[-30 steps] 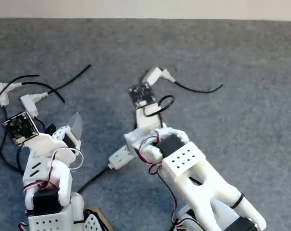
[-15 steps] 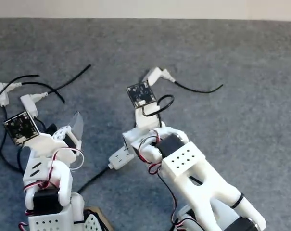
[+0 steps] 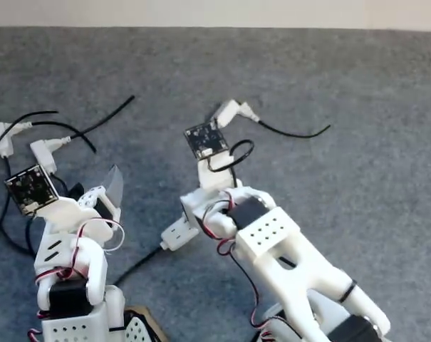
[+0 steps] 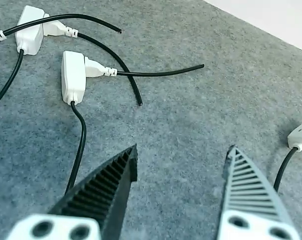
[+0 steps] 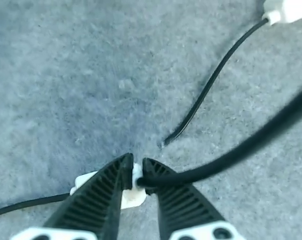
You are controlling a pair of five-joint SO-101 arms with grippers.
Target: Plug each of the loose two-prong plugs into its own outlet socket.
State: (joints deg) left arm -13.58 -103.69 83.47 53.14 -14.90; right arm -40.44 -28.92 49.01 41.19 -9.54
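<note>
Tip-only pinch on a white connector (image 5: 133,197), liable to slip.
Clenched at the very tips of the right end effector (image 5: 134,172), near the desk's (image 3: 357,85) middle; could twist free under drag from its black cord (image 5: 26,205), or foul the black cable (image 5: 230,152) crossing the jaws. With the left end effector (image 4: 183,150) released, no backup hold near the left edge.
</note>
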